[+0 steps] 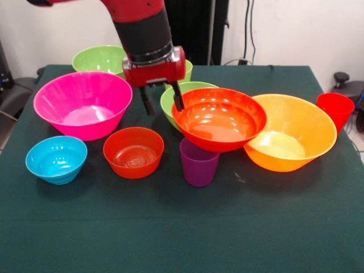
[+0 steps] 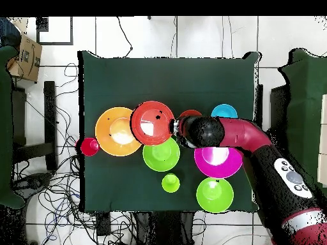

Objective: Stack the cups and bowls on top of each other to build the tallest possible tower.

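You have the arm (image 1: 142,28) reaching down over the middle of the green desk (image 1: 182,227), and its hand (image 1: 163,98) is open at the rim of the red-orange bowl (image 1: 219,119), holding nothing. That bowl sits tilted, resting on the purple cup (image 1: 199,164) and overlapping the lime green bowl (image 1: 173,99) behind it. To its right you see the large orange bowl (image 1: 293,133), with the red cup (image 1: 335,109) at the far right edge. On the left sits the large pink bowl (image 1: 82,105), and behind it another lime green bowl (image 1: 98,59). Near you on the left stand the small orange-red bowl (image 1: 133,152) and the small blue bowl (image 1: 56,159). A lime green cup (image 2: 170,183) shows behind the hand. So far only the red-orange bowl is stacked.
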{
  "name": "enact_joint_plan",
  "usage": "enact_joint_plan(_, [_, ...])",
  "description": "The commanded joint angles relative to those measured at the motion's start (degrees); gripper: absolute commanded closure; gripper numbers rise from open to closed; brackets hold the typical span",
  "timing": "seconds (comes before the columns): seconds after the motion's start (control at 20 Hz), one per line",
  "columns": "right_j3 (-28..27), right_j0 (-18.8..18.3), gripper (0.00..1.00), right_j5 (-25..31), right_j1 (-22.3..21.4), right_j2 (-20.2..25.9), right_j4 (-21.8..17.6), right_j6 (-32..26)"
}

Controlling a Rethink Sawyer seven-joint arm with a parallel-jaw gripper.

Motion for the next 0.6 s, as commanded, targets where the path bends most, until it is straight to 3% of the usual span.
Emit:
enact_joint_plan(0.05, [5.4,-0.8,0.0,4.5,-4.5,3.3,1.9,-3.3])
enact_joint_plan(0.3, [6.8,-1.8,0.0,4.3,-5.1,4.3,2.5,-3.5])
enact_joint_plan(0.6, [4.2,-2.0,0.0,6.4,-5.3,3.5,1.3,-5.7])
